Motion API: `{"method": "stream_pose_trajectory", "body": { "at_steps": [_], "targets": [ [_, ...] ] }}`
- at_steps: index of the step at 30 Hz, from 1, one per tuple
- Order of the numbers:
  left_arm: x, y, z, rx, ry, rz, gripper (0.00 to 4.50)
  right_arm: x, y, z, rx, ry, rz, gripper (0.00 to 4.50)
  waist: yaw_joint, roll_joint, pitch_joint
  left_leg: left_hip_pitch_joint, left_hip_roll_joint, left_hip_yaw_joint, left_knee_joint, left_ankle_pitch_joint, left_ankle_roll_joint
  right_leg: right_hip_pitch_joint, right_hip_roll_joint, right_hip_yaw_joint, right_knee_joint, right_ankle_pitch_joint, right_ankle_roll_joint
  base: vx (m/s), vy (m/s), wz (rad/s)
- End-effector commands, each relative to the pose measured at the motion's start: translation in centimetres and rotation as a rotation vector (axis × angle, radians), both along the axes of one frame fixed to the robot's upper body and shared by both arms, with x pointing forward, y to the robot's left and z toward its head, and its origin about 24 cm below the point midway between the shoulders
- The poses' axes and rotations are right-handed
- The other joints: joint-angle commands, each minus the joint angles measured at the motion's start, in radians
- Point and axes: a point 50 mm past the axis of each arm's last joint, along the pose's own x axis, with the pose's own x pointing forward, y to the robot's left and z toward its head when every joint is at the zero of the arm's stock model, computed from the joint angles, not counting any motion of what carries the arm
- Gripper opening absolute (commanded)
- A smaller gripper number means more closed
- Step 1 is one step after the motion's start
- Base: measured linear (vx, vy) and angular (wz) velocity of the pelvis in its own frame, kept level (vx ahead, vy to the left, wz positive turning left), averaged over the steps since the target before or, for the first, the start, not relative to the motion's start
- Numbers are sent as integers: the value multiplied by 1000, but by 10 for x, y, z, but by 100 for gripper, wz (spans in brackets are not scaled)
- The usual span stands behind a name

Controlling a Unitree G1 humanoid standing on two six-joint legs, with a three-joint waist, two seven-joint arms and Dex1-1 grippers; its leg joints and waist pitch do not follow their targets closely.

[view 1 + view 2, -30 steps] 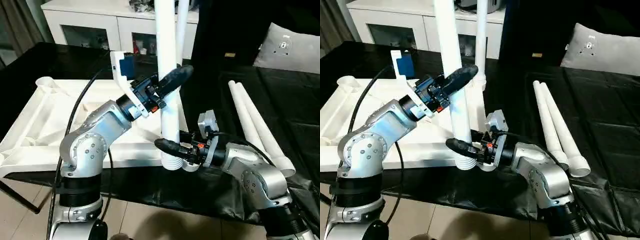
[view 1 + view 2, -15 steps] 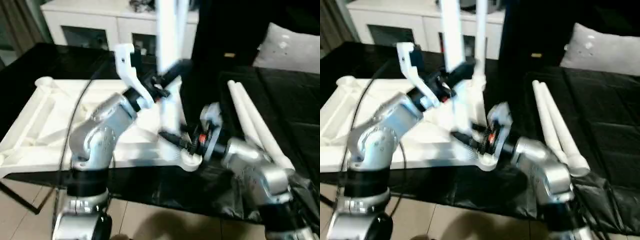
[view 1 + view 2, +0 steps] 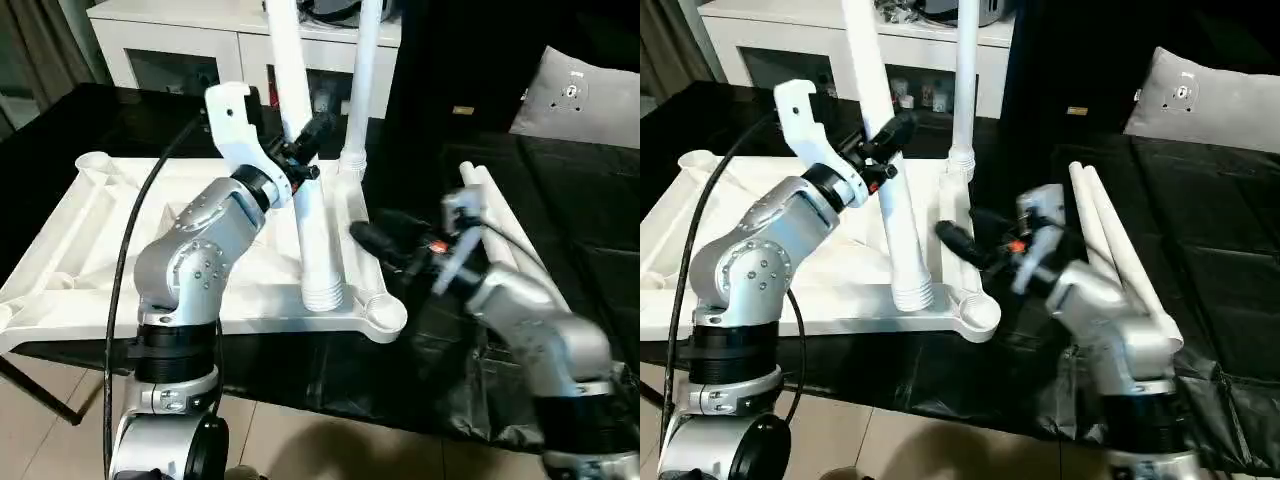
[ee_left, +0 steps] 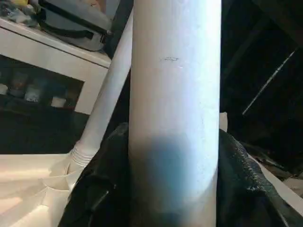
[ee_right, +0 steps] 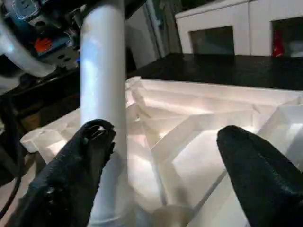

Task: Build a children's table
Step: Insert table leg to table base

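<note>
The white tabletop (image 3: 90,250) lies underside up, its ribs and round corner sockets showing. My left gripper (image 3: 305,150) is shut on a white leg (image 3: 312,235) that leans to the left. The leg's ribbed lower end hangs above the tabletop just left of the front right socket (image 3: 385,312). A second leg (image 3: 358,90) stands upright in the far right socket. My right gripper (image 3: 372,235) hangs open to the right of the held leg, touching nothing; in its wrist view the fingers (image 5: 71,179) stand wide apart. Two more legs (image 3: 505,235) lie side by side on the black cloth.
A white cabinet (image 3: 200,45) with glass doors stands behind the work surface. A grey pillow (image 3: 585,95) lies at the far right on the black cloth (image 3: 590,230). The surface's front edge runs just below the tabletop, with pale floor beneath.
My right gripper has let go of the leg's lower end and drawn back to the right. The left gripper has tipped the leg leftward, and its end has moved left of the front right socket.
</note>
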Motion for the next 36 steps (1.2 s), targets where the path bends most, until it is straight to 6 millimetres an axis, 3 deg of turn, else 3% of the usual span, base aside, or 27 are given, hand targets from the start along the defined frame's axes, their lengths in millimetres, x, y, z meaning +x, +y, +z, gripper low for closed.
{"method": "stream_pose_trajectory", "body": {
  "at_steps": [1, 2, 6, 8, 10, 11, 20, 21, 23, 36],
  "targets": [
    [0, -3, 6, 12, -8, 1, 175, 0, 4, 10, -12, -28, 59, 434, 7, -15, -70, -3, 7, 8, -63, -87, 16, 64, -50, 40, -76, -118, -147, 0, 0, 0],
    [-1, -4, 6, 12, -5, 2, 175, -1, 7, 10, -27, -24, 88, 444, 6, -20, -70, -4, 6, 9, -62, -79, 19, 65, -49, 40, -76, -106, -147, 0, 0, 0],
    [-2, -6, 7, 17, -12, -8, 175, -3, 13, 7, -54, -9, 130, 450, 8, -19, -70, -4, 7, 8, -61, -68, 23, 63, -51, 39, -74, -98, -153, 0, 0, 0],
    [-5, -12, 10, 26, -41, -51, 175, -2, 20, 2, -85, 8, 140, 450, 12, -24, -70, -3, 8, 8, -62, -59, 24, 62, -52, 39, -71, -91, -157, 0, 0, 0],
    [-6, -14, 12, 30, -49, -66, 175, 0, 23, 0, -96, 15, 143, 450, 12, -23, -70, -3, 9, 8, -62, -60, 17, 60, -52, 39, -71, -91, -160, 0, 0, 0],
    [-6, -15, 12, 33, -51, -71, 175, 1, 25, -1, -99, 19, 144, 450, 14, -28, -69, -1, 10, 9, -63, -69, 14, 59, -53, 40, -71, -98, -160, 0, 0, 0],
    [-12, -27, 7, 137, -67, -99, 175, 6, 47, -10, -135, 73, 146, 450, 22, -24, -70, 2, 11, 8, -65, -61, -9, 60, -51, 41, -65, -39, -163, 0, 0, 0],
    [-12, -28, 7, 145, -71, -103, 175, 6, 49, -11, -136, 78, 147, 415, 23, -22, -70, 3, 11, 8, -65, -64, -14, 60, -52, 42, -65, -36, -162, 0, 0, 0],
    [-13, -31, 7, 161, -80, -112, 175, 5, 51, -14, -145, 96, 145, 415, 23, -21, -70, 2, 10, 7, -65, -69, -19, 61, -52, 42, -64, -34, -160, 0, 0, 0],
    [-17, -46, 11, 210, -128, -173, 175, 6, 62, -19, -99, 161, 138, 297, 21, -15, -71, 3, 11, 5, -67, -89, -37, 62, -52, 42, -64, -23, -163, 0, 0, 0]
  ]
}}
